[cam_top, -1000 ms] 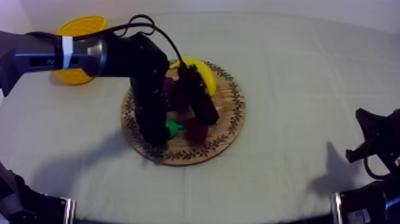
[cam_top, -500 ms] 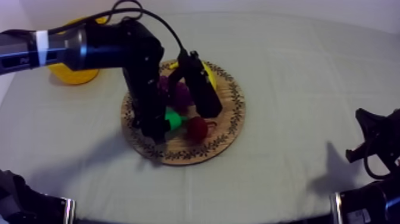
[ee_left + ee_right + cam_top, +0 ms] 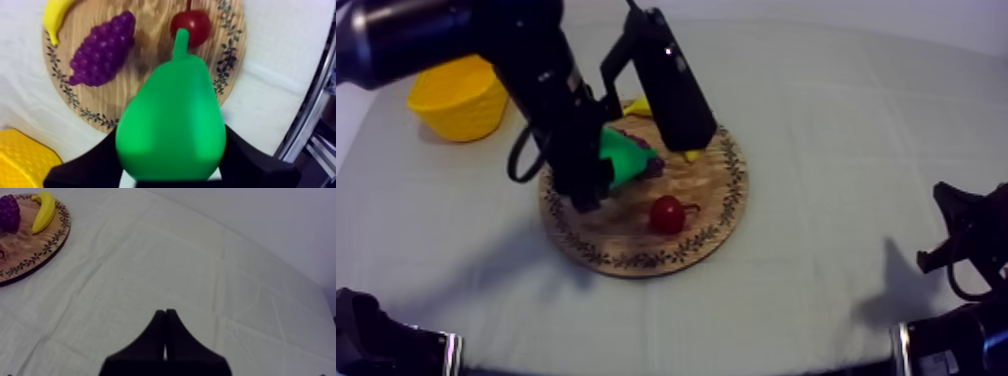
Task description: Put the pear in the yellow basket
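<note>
My left gripper (image 3: 170, 172) is clamped round the fat end of the green toy pear (image 3: 623, 158), held above the round wooden board with a patterned rim (image 3: 636, 262) at the centre of the top view. The small red fruit (image 3: 667, 214), purple bunch of grapes (image 3: 102, 47) and yellow banana (image 3: 55, 17) lie on that board. The yellow basket (image 3: 456, 95) stands at upper left, and my right gripper (image 3: 165, 333) has its fingers pressed together on nothing.
</note>
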Available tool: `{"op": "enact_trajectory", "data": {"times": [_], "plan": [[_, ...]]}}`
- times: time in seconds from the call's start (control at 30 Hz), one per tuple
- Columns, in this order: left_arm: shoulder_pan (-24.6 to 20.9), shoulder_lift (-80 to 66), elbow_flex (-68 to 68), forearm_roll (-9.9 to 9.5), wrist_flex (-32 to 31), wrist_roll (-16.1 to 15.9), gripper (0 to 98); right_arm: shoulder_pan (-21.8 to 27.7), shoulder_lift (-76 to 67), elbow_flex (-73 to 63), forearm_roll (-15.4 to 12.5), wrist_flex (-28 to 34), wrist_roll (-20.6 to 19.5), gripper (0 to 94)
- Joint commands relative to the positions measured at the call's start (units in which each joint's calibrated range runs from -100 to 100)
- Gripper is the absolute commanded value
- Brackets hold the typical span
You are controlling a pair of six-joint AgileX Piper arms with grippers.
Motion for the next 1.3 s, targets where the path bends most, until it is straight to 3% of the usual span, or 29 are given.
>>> {"op": "enact_trajectory", "data": {"times": [0.0, 0.33, 0.57, 0.73, 1.0, 1.27], "plan": [[0.1, -1.36, -1.54, -0.07, 1.63, 0.03, 51.6, -0.02, -0.03, -0.02, 0.0, 0.02, 0.0, 0.4], [-0.79, -4.17, -2.19, 0.26, 2.88, 0.83, 52.5, -0.02, -0.03, -0.02, 0.0, 0.02, 0.0, 0.4], [-1.84, -4.41, -2.91, 1.93, 2.01, 4.54, 52.0, -0.02, -0.03, -0.02, 0.0, 0.02, 0.0, 0.4], [-2.36, -4.86, -4.11, 3.89, 1.22, 9.49, 51.1, -0.02, -0.03, -0.02, 0.0, 0.02, 0.0, 0.4], [-2.95, -5.95, -2.88, 7.47, 0.28, 21.3, 51.0, -0.02, -0.03, -0.02, 0.0, 0.02, 0.0, 0.4], [-2.79, -7.38, -0.16, 9.2, -3.31, 27.17, 50.6, -0.02, -0.03, -0.02, 0.0, 0.02, 0.0, 0.4]]}}
